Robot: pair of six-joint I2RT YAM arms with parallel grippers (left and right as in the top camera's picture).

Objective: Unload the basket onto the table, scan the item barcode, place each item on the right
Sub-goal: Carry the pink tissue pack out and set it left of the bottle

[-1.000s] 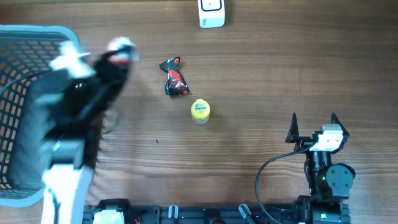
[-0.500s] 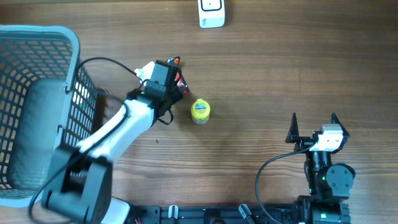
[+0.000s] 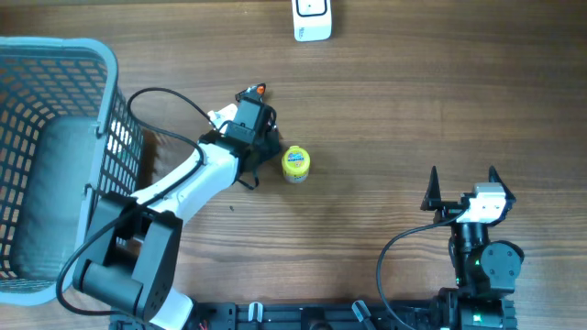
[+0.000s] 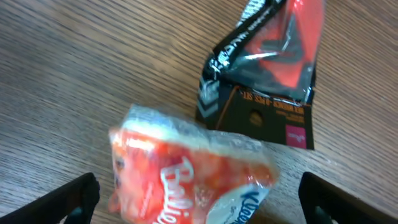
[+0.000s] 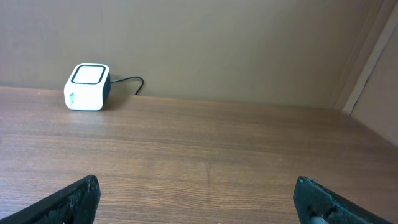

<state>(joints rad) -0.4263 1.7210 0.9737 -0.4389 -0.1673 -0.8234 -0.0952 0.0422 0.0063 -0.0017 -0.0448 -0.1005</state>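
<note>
Overhead: left pincer (image 3: 255, 124) is down over the table (image 3: 385, 110). The black-red packet (image 3: 259, 91) pokes out just past its tip, the yellow-capped bottle (image 3: 295, 162) is just off to its side, and the scanner (image 3: 312, 18) is well beyond it. Whatever sits under the pincer is hidden here. Right pincer (image 3: 462, 179) is well apart from all of it, fingers spread, holding nothing. Left wrist: fingertips (image 4: 78, 198) are wide apart, 1 at each frame edge. The orange-red wrapped pack (image 4: 186, 171) lies on the table between them, clear of both as far as we can see. The black-red packet lies just beyond the pack; touching or not, we can't tell. No barcode shows on the pack. Right wrist: only tabletop, with the scanner far ahead of the open fingers. Our read: the pack is the item to scan. We have just let go of it and now lift away, avoid the packet behind, and leave a printed face free for the scanner.
</note>
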